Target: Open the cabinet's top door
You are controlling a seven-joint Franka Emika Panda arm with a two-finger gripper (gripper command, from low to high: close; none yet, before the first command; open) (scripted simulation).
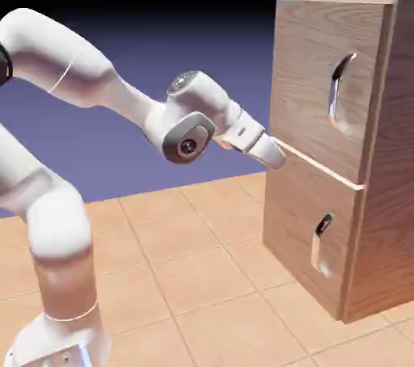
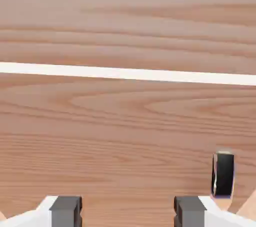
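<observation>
No readable text, labels, brands, numbers or signs show anywhere.

The cabinet's top door (image 1: 326, 86) (wood-grained, curved silver handle (image 1: 337, 92)) sits closed above the lower door (image 1: 310, 232).

White arm (image 1: 61, 224), rounded segments, grey round joint caps (image 1: 188, 146).

this is a rendered simulation scene rather than a furnished room: a plain blue-violet backdrop (image 1: 218, 58) fades to black along the top of the exterior view. across the lower part runs a tan tiled floor (image 1: 194, 276), with a wood-grain cabinet (image 1: 319, 82) at the right and a white robot arm (image 1: 69, 58) at the left.
</observation>
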